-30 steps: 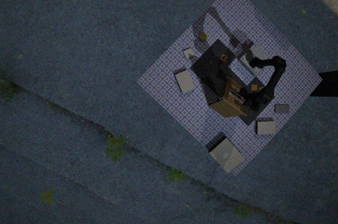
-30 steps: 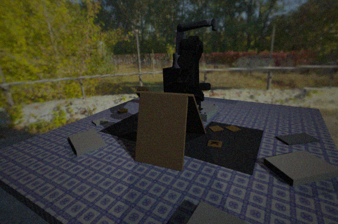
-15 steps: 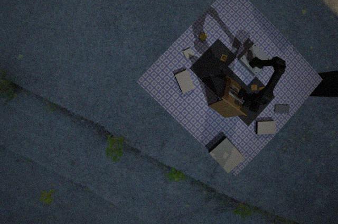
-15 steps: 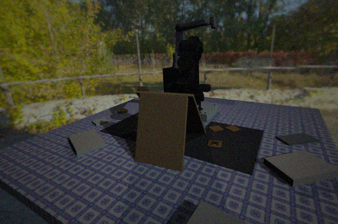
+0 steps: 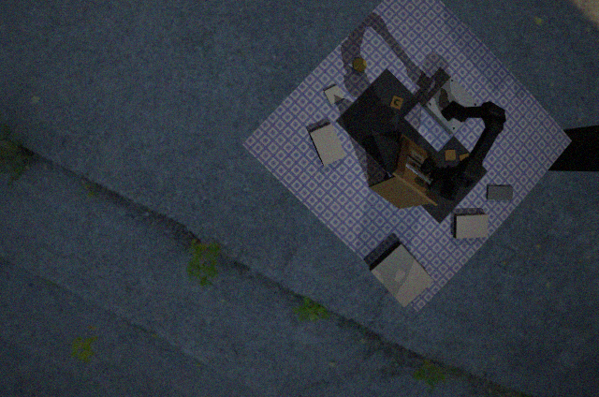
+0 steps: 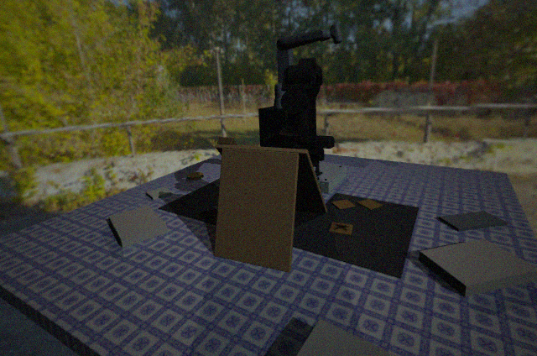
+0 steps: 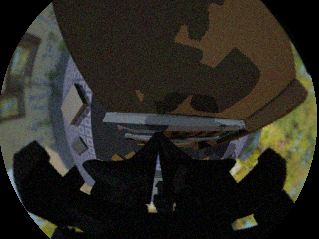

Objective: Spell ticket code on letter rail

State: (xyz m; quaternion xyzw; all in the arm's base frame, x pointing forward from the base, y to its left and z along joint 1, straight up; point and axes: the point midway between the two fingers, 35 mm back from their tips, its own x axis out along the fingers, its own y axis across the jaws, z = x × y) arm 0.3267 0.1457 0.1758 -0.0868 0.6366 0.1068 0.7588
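A: The rail (image 7: 173, 119) runs as a grey strip across the brown board (image 7: 266, 47), just beyond the gripper (image 7: 159, 159). Why is the arm so close in?

B: Likely to push a tile home. The fingers are pressed together with nothing between them, so they would work as a blunt pusher.

A: And the loose tiles?

B: Three lie on the dark mat (image 6: 381, 234), right of the board: two far (image 6: 343, 204) (image 6: 369, 203), one nearer (image 6: 341, 227). They sit well apart from the gripper.
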